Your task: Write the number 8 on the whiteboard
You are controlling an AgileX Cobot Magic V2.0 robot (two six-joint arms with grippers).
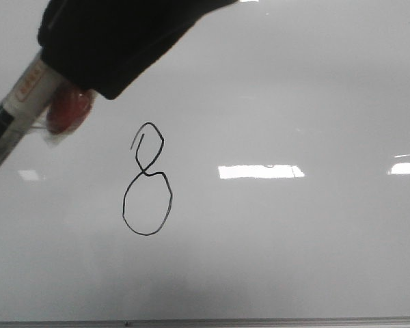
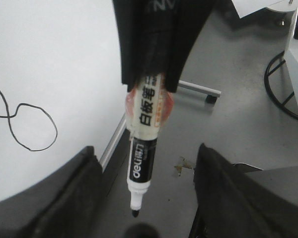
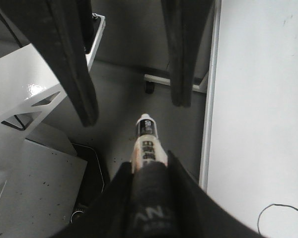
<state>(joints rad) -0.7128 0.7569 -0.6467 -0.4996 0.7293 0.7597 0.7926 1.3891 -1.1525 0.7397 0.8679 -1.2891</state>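
- Right hand (image 2: 149, 82), black-padded and closest to the front lens, is clenched on a whiteboard marker (image 2: 141, 148). It grips the barrel's upper part, and a red-orange blob (image 1: 68, 113) sits on the barrel just under the pads.
- Left hand (image 3: 135, 106) is released, with its two dark fingers spread wide. The marker's bare tip points into the gap between them but touches neither.
- In the front view, the marker's long axis slants down and to the left, away from the writing. Both wrist views show its tip off the board, over grey floor (image 2: 228, 119) beyond the frame edge.
- On the whiteboard (image 1: 294, 82), the number 8 (image 1: 148, 172) lies below and to the right of the right hand, well apart from the nib.
- Its long axis runs upright in the front view. The narrow upper loop has a stray inner stroke, and the big round lower loop is closed.
- By my reading the digit is finished. Touching it up would mean swinging the nib back right and up to the upper loop. The right hand is the one placed to do that, since the left holds nothing.
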